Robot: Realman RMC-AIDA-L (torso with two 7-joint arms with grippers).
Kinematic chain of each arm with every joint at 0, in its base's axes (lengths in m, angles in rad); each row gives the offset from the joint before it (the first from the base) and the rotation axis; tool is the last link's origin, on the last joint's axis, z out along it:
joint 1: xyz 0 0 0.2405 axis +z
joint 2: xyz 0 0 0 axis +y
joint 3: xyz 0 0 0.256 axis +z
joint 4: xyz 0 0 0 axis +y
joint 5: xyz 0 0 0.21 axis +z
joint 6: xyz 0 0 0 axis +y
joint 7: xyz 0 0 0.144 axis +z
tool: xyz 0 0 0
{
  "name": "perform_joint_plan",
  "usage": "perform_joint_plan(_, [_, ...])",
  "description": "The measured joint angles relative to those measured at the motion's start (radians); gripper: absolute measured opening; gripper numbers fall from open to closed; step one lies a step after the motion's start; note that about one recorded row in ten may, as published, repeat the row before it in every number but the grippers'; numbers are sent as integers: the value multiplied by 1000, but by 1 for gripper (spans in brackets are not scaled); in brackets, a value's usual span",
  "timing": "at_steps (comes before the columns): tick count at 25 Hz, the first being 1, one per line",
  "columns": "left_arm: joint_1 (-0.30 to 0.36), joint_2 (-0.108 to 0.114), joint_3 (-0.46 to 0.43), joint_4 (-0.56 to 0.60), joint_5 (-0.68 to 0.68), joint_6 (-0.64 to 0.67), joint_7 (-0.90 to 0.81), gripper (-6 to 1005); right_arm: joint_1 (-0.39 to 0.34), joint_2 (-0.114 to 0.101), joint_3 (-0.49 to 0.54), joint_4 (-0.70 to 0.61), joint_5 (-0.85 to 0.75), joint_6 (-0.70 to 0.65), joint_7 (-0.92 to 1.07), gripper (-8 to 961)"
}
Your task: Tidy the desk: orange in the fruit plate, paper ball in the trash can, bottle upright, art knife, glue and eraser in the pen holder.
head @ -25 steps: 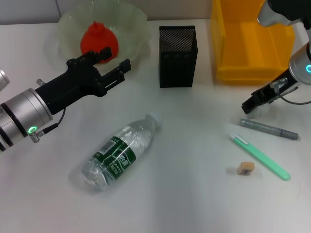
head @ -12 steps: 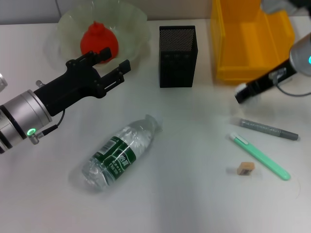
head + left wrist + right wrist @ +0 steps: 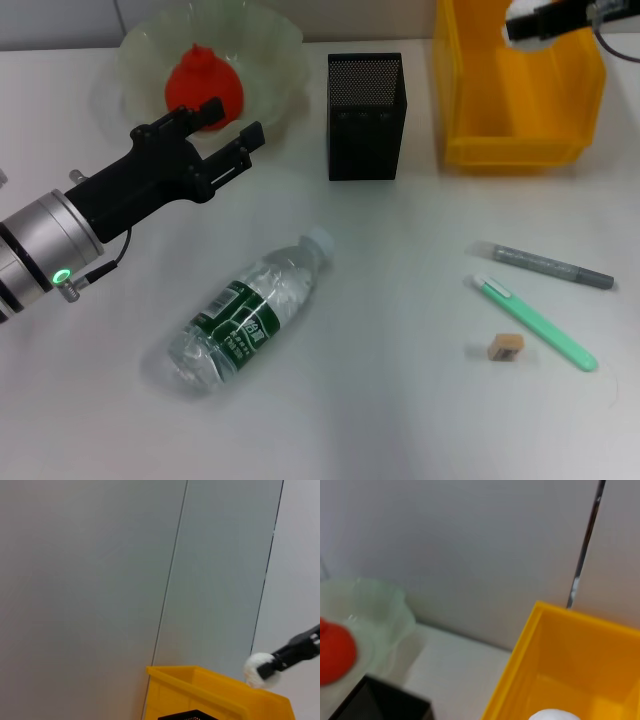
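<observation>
The orange (image 3: 202,82) lies in the pale green fruit plate (image 3: 275,45). My left gripper (image 3: 232,118) hovers open just in front of the plate, with nothing between its fingers. My right gripper (image 3: 522,27) is raised over the yellow trash can (image 3: 520,150). In the left wrist view the right gripper (image 3: 272,664) is opening around the white paper ball (image 3: 259,670) above the trash can (image 3: 220,695). The bottle (image 3: 245,315) lies on its side in the middle of the desk. The black mesh pen holder (image 3: 366,115) stands upright. The eraser (image 3: 505,346) lies at the right front.
A grey stick (image 3: 553,266) and a mint-green art knife (image 3: 535,322) lie side by side on the desk right of the bottle, near the eraser. The trash can stands right of the pen holder, at the desk's back edge.
My right gripper has lifted from the desk near the grey stick and swung back over the trash can. The left arm has barely shifted.
</observation>
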Motion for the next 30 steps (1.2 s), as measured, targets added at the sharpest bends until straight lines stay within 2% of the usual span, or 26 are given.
perform_joint_plan(5, [-4, 0, 3, -4, -2, 17, -8, 655, 32, -2, -4, 88, -9, 81, -7, 599])
perform_joint_plan(9, [-4, 0, 3, -4, -2, 27, -13, 655, 19, 1, -2, 106, -2, 127, -26, 655])
perform_joint_plan(10, [-5, 0, 4, -4, -2, 29, -23, 655, -13, 2, -2, 89, 28, 137, -35, 669])
perform_joint_plan(11, [-6, 1, 4, -4, -2, 30, -27, 655, -13, 2, -2, 89, 28, 137, -35, 684])
perform_joint_plan(15, [-10, 4, 12, 6, 2, 43, -47, 655, -122, -1, 5, 55, 248, 101, -196, 743])
perform_joint_plan(16, [-10, 4, 12, 6, 2, 43, -47, 655, -122, -1, 5, 55, 248, 101, -196, 758])
perform_joint_plan(17, [-11, 5, 18, 10, 3, 45, -54, 655, -173, -2, 16, 48, 380, 60, -306, 773])
perform_joint_plan(18, [-14, 7, 37, 18, 4, 45, -70, 656, -173, -2, 16, 48, 380, 60, -306, 773])
perform_joint_plan(20, [-16, 9, 56, 28, 4, 42, -85, 656, -251, -5, 66, 76, 600, -55, -561, 773])
perform_joint_plan(22, [-17, 12, 159, 100, 6, 4, -171, 656, -267, -5, 86, 97, 654, -95, -634, 773])
perform_joint_plan(24, [-18, 13, 184, 120, 8, -7, -195, 656, -294, -5, 141, 164, 739, -183, -784, 773])
perform_joint_plan(25, [-18, 16, 241, 201, 53, -61, -302, 656, -308, -5, 213, 244, 777, -257, -895, 773])
perform_joint_plan(26, [-18, 16, 246, 225, 81, -76, -335, 656, -311, -5, 291, 319, 788, -309, -972, 773])
perform_joint_plan(27, [-19, 15, 250, 253, 123, -95, -378, 656, -311, -5, 291, 319, 788, -309, -972, 773])
perform_joint_plan(28, [-19, 15, 250, 253, 123, -95, -378, 656, -314, -5, 333, 354, 788, -326, -1005, 773])
perform_joint_plan(29, [-19, 15, 250, 253, 123, -95, -378, 656, -314, -5, 333, 354, 788, -326, -1005, 774])
perform_joint_plan(30, [-26, 12, 251, 294, 208, -124, -451, 656, -319, -5, 410, 410, 790, -352, -1061, 774])
